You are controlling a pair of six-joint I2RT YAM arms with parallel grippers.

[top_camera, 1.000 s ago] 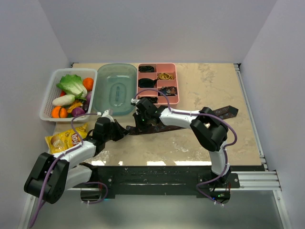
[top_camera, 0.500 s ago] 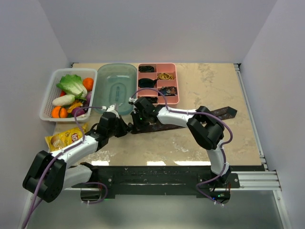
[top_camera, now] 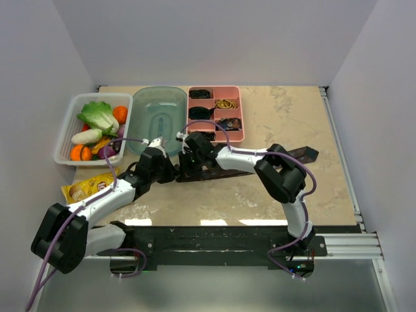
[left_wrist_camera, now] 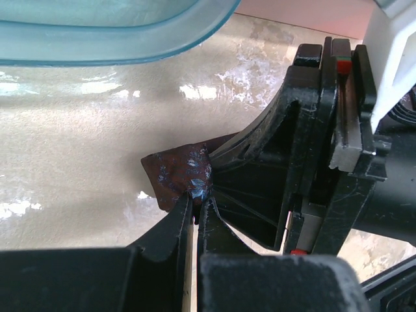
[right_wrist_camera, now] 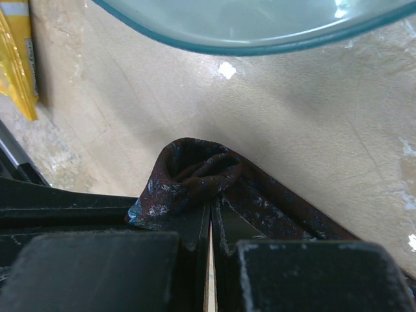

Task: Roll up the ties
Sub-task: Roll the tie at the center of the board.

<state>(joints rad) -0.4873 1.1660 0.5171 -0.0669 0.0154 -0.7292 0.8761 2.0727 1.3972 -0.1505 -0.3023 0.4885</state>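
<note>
— How far along is the roll?

— Barely begun, I'd say. The brown tie [top_camera: 304,155] lies flat across the table, and only its left end is curled into a first turn. My left gripper [left_wrist_camera: 195,201] and right gripper [right_wrist_camera: 211,214] are both clamped on that curl (tips almost meeting).

— And the containers?

— The pink tray [top_camera: 242,117] holds dark rolls and a yellowish one; the white basket [top_camera: 63,133] holds vegetables.

a beige, marble-patterned table [top_camera: 286,117] sits between plain white walls [top_camera: 214,39] at the back and both sides. its glossy top reflects bright patches of light [top_camera: 213,222] near a black mounting rail [top_camera: 221,237] at the front; a silver rail [top_camera: 342,153] edges the right.
</note>
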